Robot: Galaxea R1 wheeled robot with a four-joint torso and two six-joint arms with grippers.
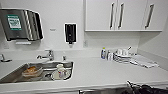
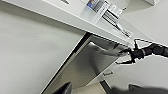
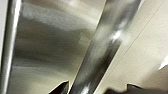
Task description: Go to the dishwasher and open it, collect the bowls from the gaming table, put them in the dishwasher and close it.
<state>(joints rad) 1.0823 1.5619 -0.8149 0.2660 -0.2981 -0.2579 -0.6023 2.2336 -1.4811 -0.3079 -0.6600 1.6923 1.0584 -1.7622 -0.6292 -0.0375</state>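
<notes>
The dishwasher (image 2: pixel 82 67) shows its brushed steel front under the white counter, with a dark gap along one edge. My right gripper (image 2: pixel 128 53) is open at the dishwasher's bar handle (image 2: pixel 107 51), fingers spread on either side of it. In the right wrist view the handle (image 3: pixel 105 47) runs close and large across the steel front (image 3: pixel 42 50), between my dark fingertips (image 3: pixel 61 88). My left gripper (image 2: pixel 100 90) hangs open and holds nothing, low in front of the cabinet face. My right arm (image 1: pixel 146 89) reaches down past the counter's front edge. The bowls and the gaming table are out of view.
A white counter (image 1: pixel 100 72) carries a steel sink (image 1: pixel 15 75) holding white dishes and an orange-filled dish (image 1: pixel 32 70). A tap (image 1: pixel 50 55) stands behind it. A rack of white dishes (image 1: pixel 122 56), bottles (image 1: pixel 103 53) and a cloth lie at the right. Wall cabinets (image 1: pixel 120 15) hang above.
</notes>
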